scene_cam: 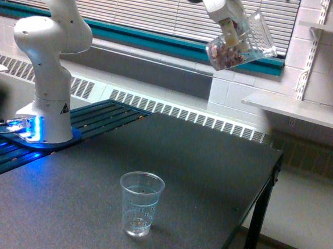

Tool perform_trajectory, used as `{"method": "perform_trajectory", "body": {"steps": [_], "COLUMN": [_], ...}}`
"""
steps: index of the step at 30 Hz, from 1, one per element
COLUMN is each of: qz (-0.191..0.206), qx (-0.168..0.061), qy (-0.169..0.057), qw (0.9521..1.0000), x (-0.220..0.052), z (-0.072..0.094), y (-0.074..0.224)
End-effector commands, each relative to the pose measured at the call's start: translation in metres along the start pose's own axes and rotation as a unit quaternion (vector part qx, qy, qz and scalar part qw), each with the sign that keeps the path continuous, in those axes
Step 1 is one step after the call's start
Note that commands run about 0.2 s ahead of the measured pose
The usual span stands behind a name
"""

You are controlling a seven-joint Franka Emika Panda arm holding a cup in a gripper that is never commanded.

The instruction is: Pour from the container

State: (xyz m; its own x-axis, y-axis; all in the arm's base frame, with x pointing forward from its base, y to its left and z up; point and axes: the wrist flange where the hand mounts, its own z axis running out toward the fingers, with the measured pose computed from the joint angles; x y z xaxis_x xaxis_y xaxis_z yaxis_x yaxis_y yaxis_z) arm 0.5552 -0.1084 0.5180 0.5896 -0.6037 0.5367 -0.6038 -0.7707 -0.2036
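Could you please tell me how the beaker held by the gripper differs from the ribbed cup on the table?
The beaker hangs tilted in the gripper; the ribbed cup stands upright on the table. The beaker holds reddish-brown and pale bits; the ribbed cup looks empty. The beaker looks wider. Both are clear plastic.

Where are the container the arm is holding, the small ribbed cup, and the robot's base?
container [243,42], exterior view, on its clear side wall
small ribbed cup [140,206], exterior view, on its ribbed wall
robot's base [46,117], exterior view, on the white pedestal
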Motion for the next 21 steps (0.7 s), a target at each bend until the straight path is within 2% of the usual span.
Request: {"method": "perform_trajectory", "body": {"steps": [1, 10, 21], "qz": [-0.009, 0.003, 0.01], "qx": [-0.012, -0.019, -0.043], "qy": [0.01, 0.005, -0.001], "qw": [0.9998, 0.9998, 0.999], "x": [0.003, -0.011, -0.023], "z": [0.01, 0.03, 0.039], "y": [0.028, 0.069, 0.117]}}
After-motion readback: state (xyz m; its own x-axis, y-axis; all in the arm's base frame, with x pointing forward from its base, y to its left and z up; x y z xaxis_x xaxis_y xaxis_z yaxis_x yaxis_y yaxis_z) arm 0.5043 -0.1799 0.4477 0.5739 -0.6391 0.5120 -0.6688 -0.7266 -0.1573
